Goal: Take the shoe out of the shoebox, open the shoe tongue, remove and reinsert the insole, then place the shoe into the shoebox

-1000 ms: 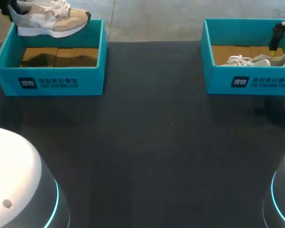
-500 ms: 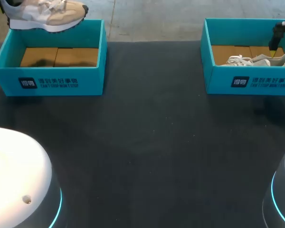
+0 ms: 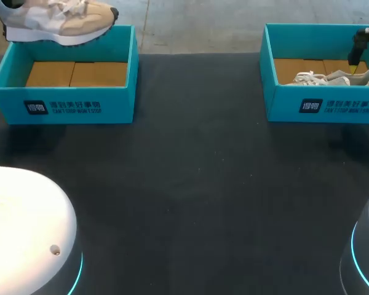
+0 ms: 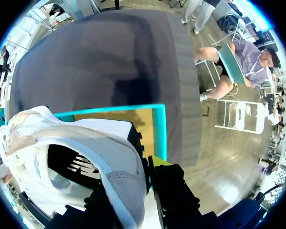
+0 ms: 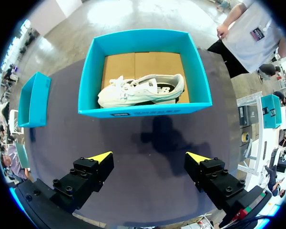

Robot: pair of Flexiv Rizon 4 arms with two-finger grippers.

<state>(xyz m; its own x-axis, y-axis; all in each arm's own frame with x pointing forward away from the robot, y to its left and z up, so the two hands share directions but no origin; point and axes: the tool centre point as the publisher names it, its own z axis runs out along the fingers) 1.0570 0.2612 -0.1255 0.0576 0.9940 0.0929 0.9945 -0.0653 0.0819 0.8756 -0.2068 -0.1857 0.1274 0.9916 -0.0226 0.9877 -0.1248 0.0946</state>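
A beige and white shoe [image 3: 55,21] hangs in the air above the back wall of the left teal shoebox [image 3: 64,98], toe pointing right. In the left wrist view my left gripper [image 4: 145,179] is shut on the grey heel collar of this shoe [image 4: 62,148], with the box's cardboard floor [image 4: 128,119] below. A second, white shoe [image 3: 332,78] lies in the right shoebox [image 3: 323,104]. My right gripper [image 5: 149,157] stands open and empty high over the table, with that box [image 5: 145,109] and its shoe [image 5: 140,90] ahead of it.
Dark table [image 3: 197,184] lies between the two boxes. My arms' white bases fill the near left corner [image 3: 24,233] and the near right corner [image 3: 366,246]. The left box [image 5: 33,98] also shows off to the side in the right wrist view.
The left gripper has lifted the beige shoe higher above the left box, and its shadow has left the box floor. The right arm has not moved.
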